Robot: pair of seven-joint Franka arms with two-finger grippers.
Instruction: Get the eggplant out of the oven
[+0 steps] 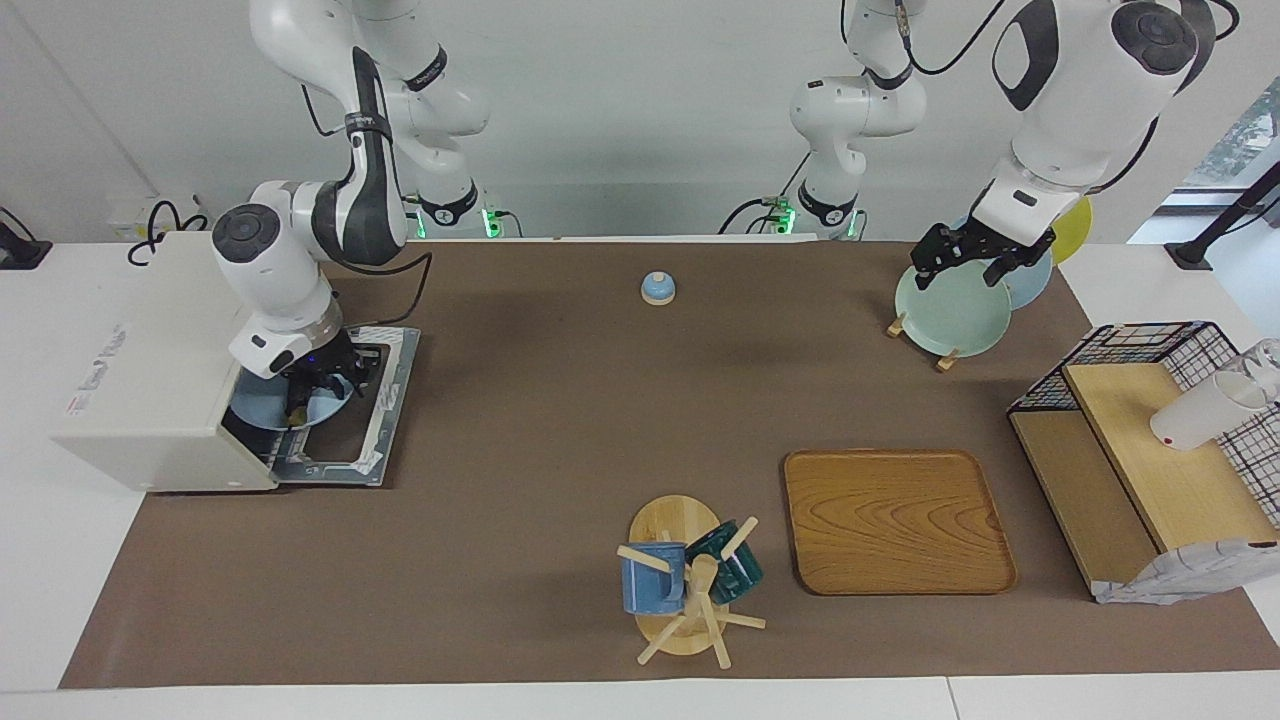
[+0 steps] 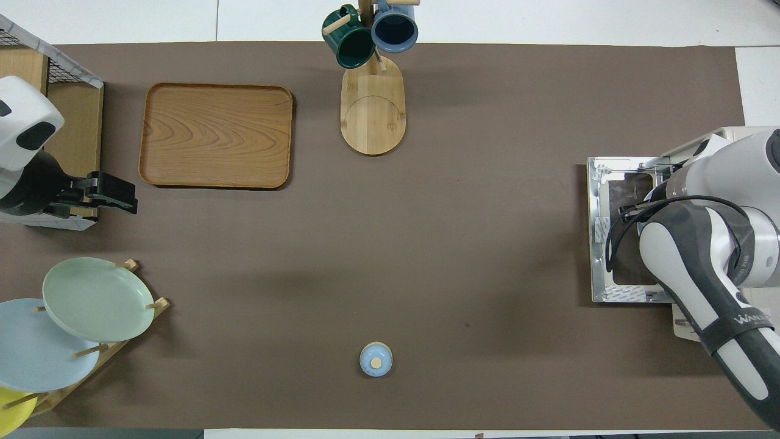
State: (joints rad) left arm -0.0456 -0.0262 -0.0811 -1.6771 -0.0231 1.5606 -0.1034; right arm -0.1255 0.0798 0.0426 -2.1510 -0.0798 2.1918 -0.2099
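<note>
Here, in the facing view, the right gripper is down in the mouth of the oven, whose door lies folded flat on the table. It hangs over a blue plate inside the opening. A small brownish tip on that plate, right under the fingers, may be the eggplant, but too little shows to give its long axis. Whether the fingers have met on it, or are only narrowing, I cannot tell. The right arm is plainly the nearer one; the left gripper waits spread open over the plate rack at the left arm's end of the table.

In the overhead view, the right arm's own bulk covers the oven's opening, so neither the gripper nor the eggplant shows; only the door and the oven's edge appear. The left gripper hovers open, holding nothing.
</note>
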